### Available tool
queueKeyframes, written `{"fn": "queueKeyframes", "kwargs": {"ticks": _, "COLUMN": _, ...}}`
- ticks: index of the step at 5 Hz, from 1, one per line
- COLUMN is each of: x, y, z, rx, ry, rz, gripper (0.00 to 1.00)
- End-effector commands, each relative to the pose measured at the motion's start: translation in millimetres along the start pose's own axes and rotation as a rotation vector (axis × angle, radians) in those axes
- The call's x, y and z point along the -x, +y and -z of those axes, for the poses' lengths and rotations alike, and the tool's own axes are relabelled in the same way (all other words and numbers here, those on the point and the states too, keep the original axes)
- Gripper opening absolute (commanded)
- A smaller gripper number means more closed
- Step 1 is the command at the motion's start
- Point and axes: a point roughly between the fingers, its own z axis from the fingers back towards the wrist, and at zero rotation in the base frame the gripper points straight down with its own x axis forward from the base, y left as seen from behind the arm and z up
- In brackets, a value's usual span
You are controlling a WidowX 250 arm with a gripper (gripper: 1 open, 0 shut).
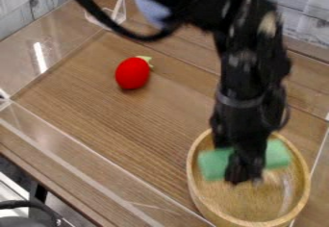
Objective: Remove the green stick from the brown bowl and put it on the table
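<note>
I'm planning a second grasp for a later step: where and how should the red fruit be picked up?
Best across the middle of the red fruit, jaws either side of its rounded body, probably from above: it sits on the open table, with green at its upper end that I would avoid.

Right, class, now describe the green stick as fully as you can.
The green stick is a flat, straight-edged bar in plain green, blurred here. It looks raised and slightly tilted within the brown bowl's outline, its right end higher in the picture. The black hand covers its middle and appears to grip it; its material and whether it touches the bowl can't be told.
</note>
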Motion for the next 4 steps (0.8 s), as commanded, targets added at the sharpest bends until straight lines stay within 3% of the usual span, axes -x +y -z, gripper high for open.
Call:
{"fn": "queueKeyframes", "kwargs": {"ticks": 1, "x": -15.9, "y": 19, "z": -38.1, "rx": -0.062, "ry": -0.053, "rz": 0.061, "gripper": 0.00}}
{"fn": "queueKeyframes", "kwargs": {"ticks": 3, "x": -21.6, "y": 34, "z": -15.3, "rx": -0.066, "ry": -0.030, "rz": 0.010, "gripper": 0.00}}
{"fn": "queueKeyframes", "kwargs": {"ticks": 4, "x": -24.2, "y": 43, "z": -15.7, "rx": -0.058, "ry": -0.028, "rz": 0.076, "gripper": 0.00}}
